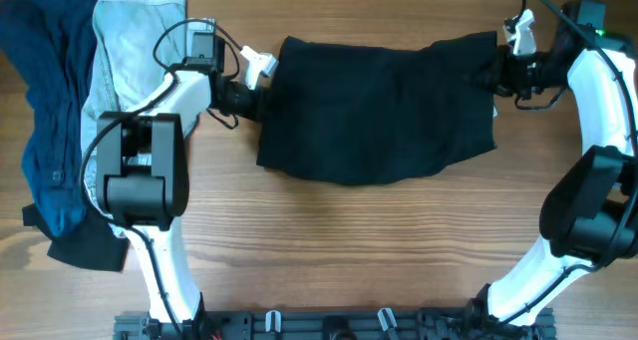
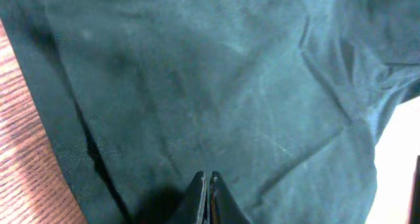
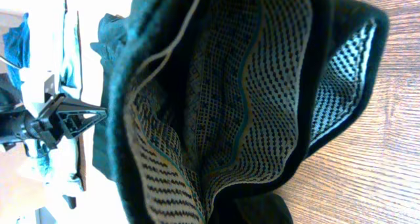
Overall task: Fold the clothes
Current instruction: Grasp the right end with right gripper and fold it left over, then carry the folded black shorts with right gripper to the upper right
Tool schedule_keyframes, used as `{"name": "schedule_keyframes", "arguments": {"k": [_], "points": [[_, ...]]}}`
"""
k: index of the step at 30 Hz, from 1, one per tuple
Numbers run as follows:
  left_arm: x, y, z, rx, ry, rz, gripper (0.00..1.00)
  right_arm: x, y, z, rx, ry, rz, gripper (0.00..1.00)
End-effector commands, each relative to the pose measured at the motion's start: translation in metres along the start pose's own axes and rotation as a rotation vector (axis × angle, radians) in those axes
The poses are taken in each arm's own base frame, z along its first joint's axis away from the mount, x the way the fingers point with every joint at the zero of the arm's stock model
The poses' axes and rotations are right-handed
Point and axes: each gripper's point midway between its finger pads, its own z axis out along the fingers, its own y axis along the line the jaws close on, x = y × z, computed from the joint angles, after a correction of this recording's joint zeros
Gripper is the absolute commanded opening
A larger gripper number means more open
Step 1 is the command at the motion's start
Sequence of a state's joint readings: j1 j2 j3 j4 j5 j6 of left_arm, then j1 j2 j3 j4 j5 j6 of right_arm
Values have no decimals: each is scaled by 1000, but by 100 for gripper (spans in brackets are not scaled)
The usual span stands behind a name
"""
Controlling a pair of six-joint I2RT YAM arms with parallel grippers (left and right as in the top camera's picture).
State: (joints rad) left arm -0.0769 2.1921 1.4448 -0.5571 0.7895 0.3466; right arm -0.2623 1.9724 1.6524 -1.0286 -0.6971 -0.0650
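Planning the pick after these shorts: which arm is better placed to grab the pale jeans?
Left. The jeans lie at far left, directly beside the left gripper. The right gripper is across the full span of the black shorts, which only the right gripper appears to hold.

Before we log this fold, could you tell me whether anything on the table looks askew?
Yes. The black shorts lie unevenly, their lower edge bowed rather than straight. At far left, the navy garment and jeans sit in a rumpled, overlapping heap.
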Motion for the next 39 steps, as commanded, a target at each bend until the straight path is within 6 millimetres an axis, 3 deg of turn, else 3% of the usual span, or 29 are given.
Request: {"name": "schedule_keyframes", "arguments": {"k": [1,3,5,9,10,12,14,20,21,22,23,24,25,28,30,31,34,35,36,37,39], "points": [[18,23,11,-70,53,-23,4,-7,17,-14,-9,-37,-26,4],[27,42,19,-131,76,-103,4,-6,21,-11,-12,-33,-34,4],[27,46,25,-132,68,-127,4,-4,33,-7,-20,-24,-63,4],[33,46,38,-141,90,-138,4,-6,95,-8,-60,-67,-149,4],[35,44,42,-138,97,-134,4,-3,120,-6,-81,-75,-178,4],[35,38,50,-130,107,-119,4,1,164,15,-100,-81,-196,4],[35,32,55,-124,114,-104,4,2,186,48,6,-124,-127,4],[33,31,58,-124,109,-114,4,21,191,133,188,-146,-25,5],[33,31,58,-124,109,-114,4,25,189,150,191,-129,-33,21],[33,30,57,-124,109,-114,4,26,187,158,192,-121,-31,58],[33,30,58,-124,109,-115,4,27,184,165,196,-114,-28,83],[33,30,57,-124,109,-115,4,27,183,166,197,-113,-28,94],[33,31,57,-124,109,-116,4,23,186,163,183,-122,-38,98],[36,35,52,-129,111,-136,4,10,199,135,131,-164,-65,99],[36,43,38,-140,102,-195,4,2,197,112,128,-187,-84,99],[32,48,21,-155,76,-249,4,-1,188,100,146,-189,-79,100],[16,68,-53,-281,-32,-440,8,3,142,79,218,-121,-37,100],[16,79,-87,-376,-82,-563,22,6,126,75,229,-85,-40,99],[15,88,-118,-442,-145,-679,31,10,112,73,230,-57,-46,100],[12,90,-138,-451,-196,-731,39,14,101,74,225,-37,-45,100],[8,91,-161,-461,-260,-780,43,21,77,83,226,-20,-17,100]]}}
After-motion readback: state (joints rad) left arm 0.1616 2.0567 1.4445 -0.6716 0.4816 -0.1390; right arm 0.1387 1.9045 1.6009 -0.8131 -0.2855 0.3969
